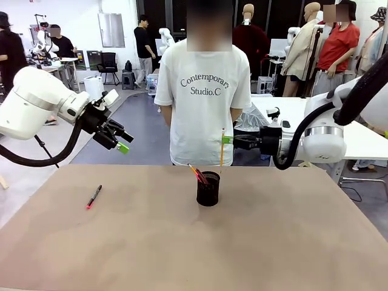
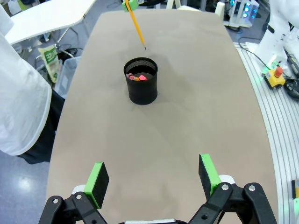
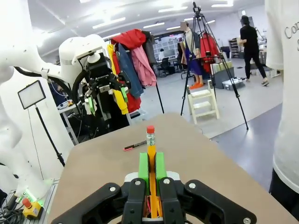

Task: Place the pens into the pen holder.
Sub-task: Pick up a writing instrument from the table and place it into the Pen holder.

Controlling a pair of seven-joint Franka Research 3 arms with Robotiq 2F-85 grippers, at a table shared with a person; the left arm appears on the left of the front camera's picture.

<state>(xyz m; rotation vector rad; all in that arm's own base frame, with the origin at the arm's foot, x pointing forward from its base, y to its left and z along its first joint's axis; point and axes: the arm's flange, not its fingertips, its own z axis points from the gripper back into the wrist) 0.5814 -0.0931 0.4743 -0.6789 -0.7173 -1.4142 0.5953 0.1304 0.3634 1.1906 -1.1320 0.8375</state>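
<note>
Desk: a brown top that runs from the robot's near edge to the far edge.
Person: stands at the middle of the far edge in a white T-shirt.
Left gripper: hangs in the air over the desk's left part, toward the far left corner. Its jaws are spread wide, with nothing between the green pads and nothing touched. In its own wrist view the two pads stand well apart over bare desk.
Right gripper: reaches in from the right, above the middle of the far edge. Its jaws are drawn in narrow on the pencil, with one green pad pressed to each side of the shaft.
Holder: a black mesh cup, upright on the desk near the middle of the far edge.
Pencil: orange-yellow and upright, eraser end up and point down, gripped in its upper part. The point hangs just above the holder's rim and is not yet inside.
Marker: black with pink-red ends. It lies flat near the left edge, well apart from the holder, with nothing touching it.
Pens: reddish and pink-red ones lean inside the holder, their tops showing above the rim.
</note>
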